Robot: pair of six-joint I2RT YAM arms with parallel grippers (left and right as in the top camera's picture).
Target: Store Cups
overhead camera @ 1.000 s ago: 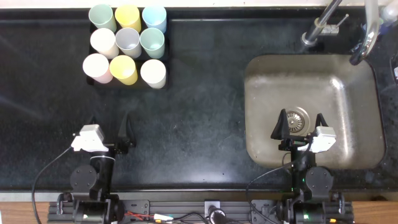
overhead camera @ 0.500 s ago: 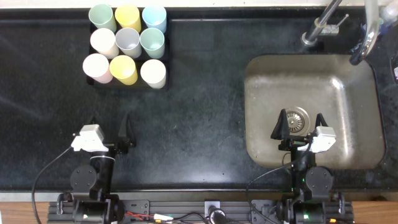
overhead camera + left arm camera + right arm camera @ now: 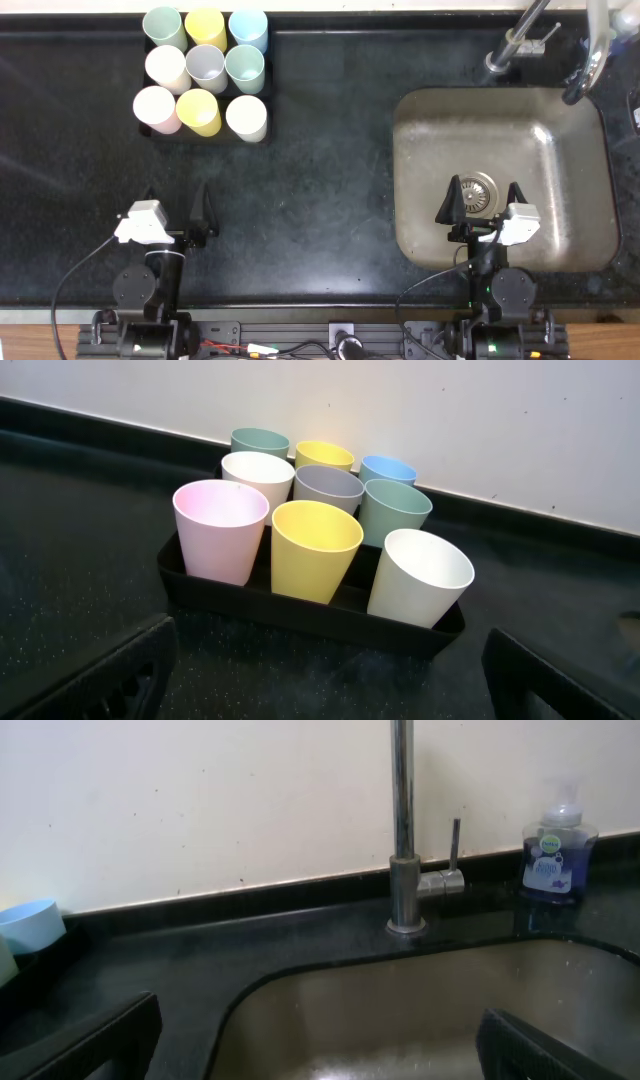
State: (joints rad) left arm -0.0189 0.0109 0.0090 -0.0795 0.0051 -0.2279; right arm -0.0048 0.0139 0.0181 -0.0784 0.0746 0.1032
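The cups stand upright in their tray, far left on the worktop, straight beyond my left claw, spread and empty; my right claw, likewise spread, hangs over the sink, well apart; left is nearer.

Nine plastic cups stand with the mouth up in a black tray, three rows of three. The tray sits on the dark surface, at its far left part, close to the back edge. Row nearest to the arms: pink cup, yellow cup and white cup, which leans a little outward. Middle row: cream cup, grey cup, pale green cup. Back row: sage cup, second yellow cup, blue cup.
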